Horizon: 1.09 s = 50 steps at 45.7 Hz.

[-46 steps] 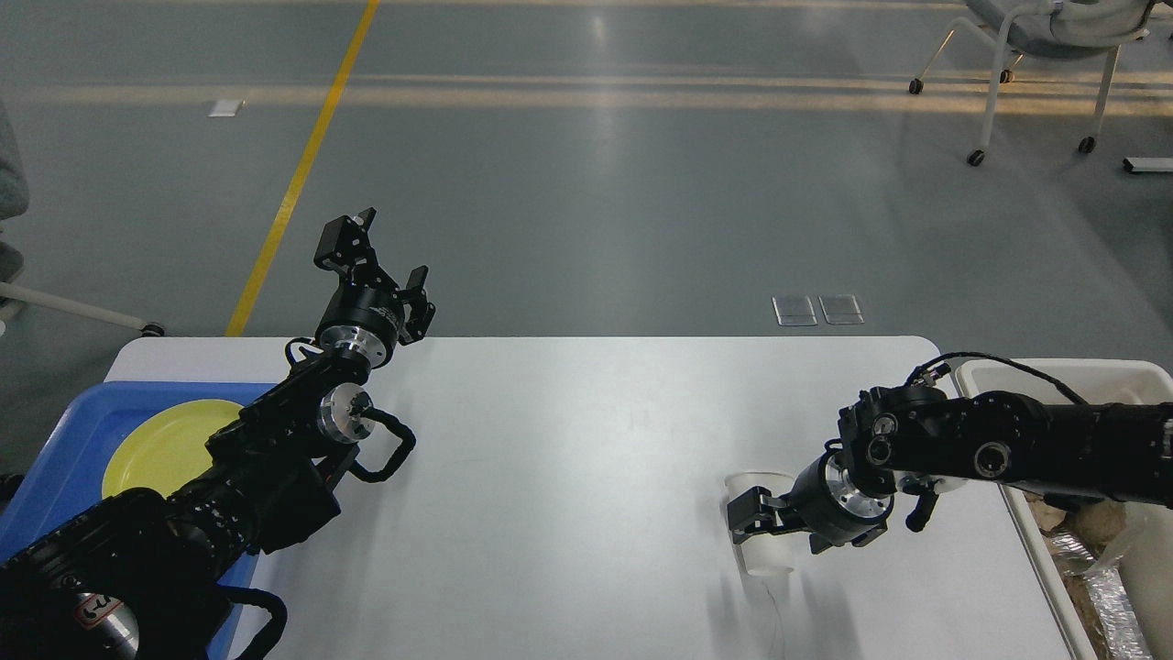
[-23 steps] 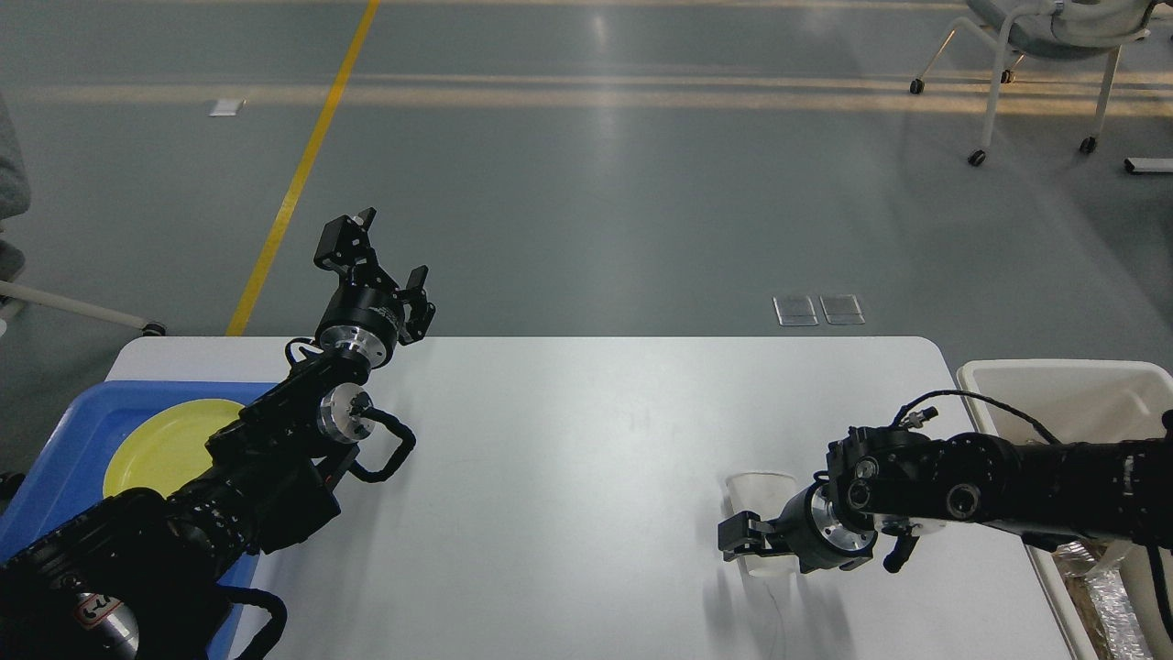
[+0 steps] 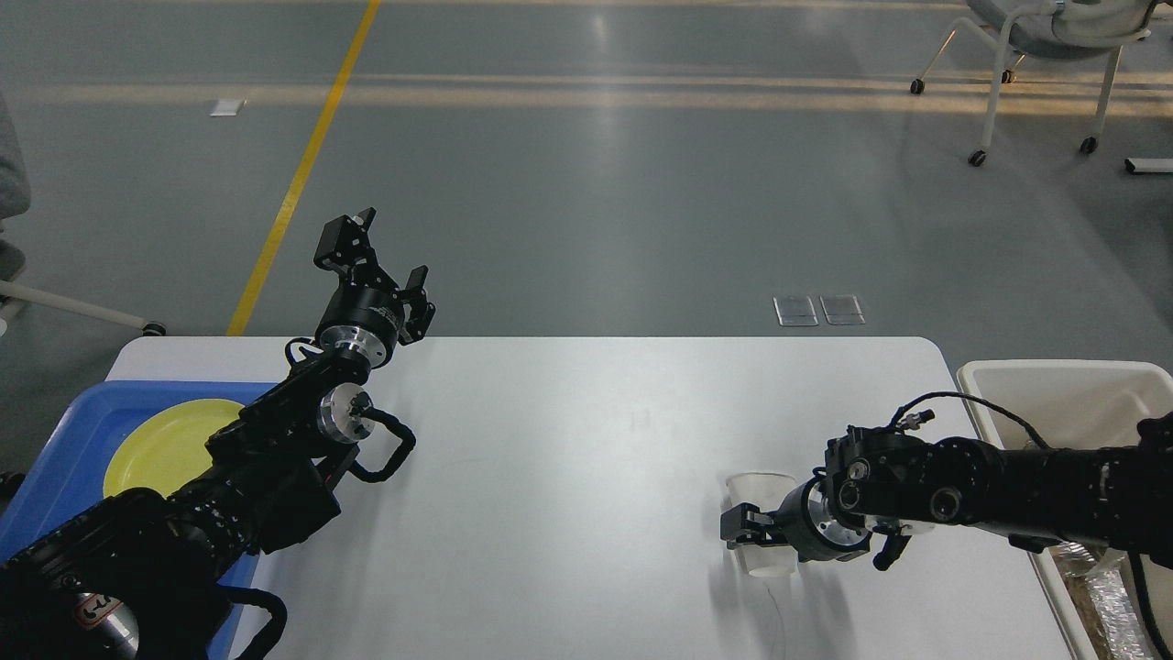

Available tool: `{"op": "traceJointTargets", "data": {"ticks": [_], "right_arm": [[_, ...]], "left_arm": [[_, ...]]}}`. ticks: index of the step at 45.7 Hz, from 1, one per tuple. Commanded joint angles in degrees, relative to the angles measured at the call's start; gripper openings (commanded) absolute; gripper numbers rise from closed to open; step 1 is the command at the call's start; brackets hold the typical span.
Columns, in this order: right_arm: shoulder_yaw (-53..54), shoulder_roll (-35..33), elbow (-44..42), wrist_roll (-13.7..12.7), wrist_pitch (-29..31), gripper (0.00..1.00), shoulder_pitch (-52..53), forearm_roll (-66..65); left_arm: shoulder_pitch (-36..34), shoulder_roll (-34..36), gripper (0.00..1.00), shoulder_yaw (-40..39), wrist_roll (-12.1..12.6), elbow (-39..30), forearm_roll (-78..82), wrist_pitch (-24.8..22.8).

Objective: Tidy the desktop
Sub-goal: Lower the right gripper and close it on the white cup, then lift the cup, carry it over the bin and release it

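Observation:
The white desktop point(image 3: 568, 477) fills the lower middle of the head view. A clear plastic cup point(image 3: 774, 490) lies on its side on it at the right front. My right gripper point(image 3: 744, 530) reaches in from the right at the cup's right side. Its dark fingers overlap the cup, and I cannot tell whether they press on it. My left gripper point(image 3: 394, 246) is raised over the desktop's far left edge. It is open, points up and away, and holds nothing.
A blue tray point(image 3: 69, 440) with a yellow plate point(image 3: 160, 445) lies at the left, partly under my left arm. A cream-white bin point(image 3: 1054, 380) with crumpled waste stands off the right edge. A wheeled chair point(image 3: 1035, 55) is far back on the floor.
My right arm has dropped lower and drawn slightly toward me, and its gripper now sits lower against the cup. The cup and the left arm have not moved.

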Motion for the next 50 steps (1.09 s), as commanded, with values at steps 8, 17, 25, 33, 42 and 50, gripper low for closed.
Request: {"op": "traceJointTargets", "data": {"ticks": [8, 17, 25, 33, 42, 50], "right_arm": [[0.00, -0.14, 0.35, -0.01, 0.06, 0.68, 0.09, 0.09], [0.08, -0.14, 0.71, -0.01, 0.41, 0.68, 1.32, 0.18], [0.44, -1.45, 0.71, -0.01, 6.03, 0.68, 7.73, 0.70], [0.79, -4.97, 1.06, 0.08, 13.94, 0.68, 16.60, 2.02], [1.22, -10.59, 2.37, 0.17, 25.10, 0.68, 27.50, 6.15], [4.03, -18.15, 4.13, 0.08, 36.43, 0.68, 36.38, 7.03]], "left_arm": [[0.00, 0.00, 1.00, 0.00, 0.00, 0.00, -0.08, 0.00], [0.00, 0.00, 1.00, 0.00, 0.00, 0.00, 0.00, 0.00], [0.00, 0.00, 1.00, 0.00, 0.00, 0.00, 0.00, 0.00], [0.00, 0.00, 1.00, 0.00, 0.00, 0.00, 0.00, 0.00], [0.00, 0.00, 1.00, 0.00, 0.00, 0.00, 0.00, 0.00], [0.00, 0.00, 1.00, 0.00, 0.00, 0.00, 0.00, 0.00]]}}
